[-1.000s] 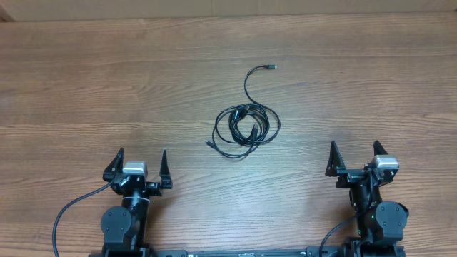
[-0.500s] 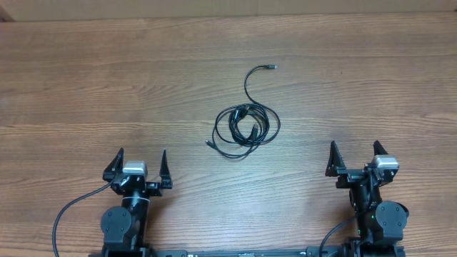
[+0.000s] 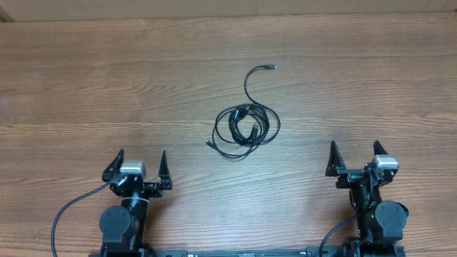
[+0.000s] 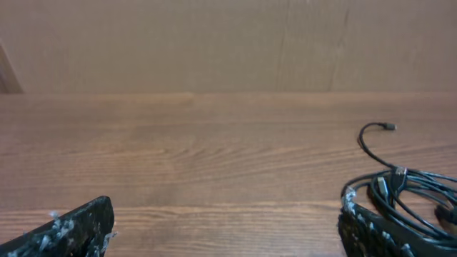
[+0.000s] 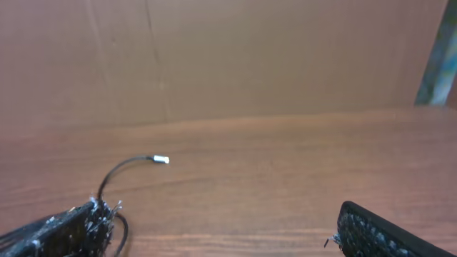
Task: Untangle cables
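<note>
The cables lie coiled together in the middle of the wooden table, thin and black. One end curls up and away to a small plug. The coil also shows at the right edge of the left wrist view, and its plug end shows in the right wrist view. My left gripper is open and empty near the front left, well short of the coil. My right gripper is open and empty at the front right.
A brown cardboard wall stands along the table's far edge. The arms' thicker black cables trail at the front edge by the bases.
</note>
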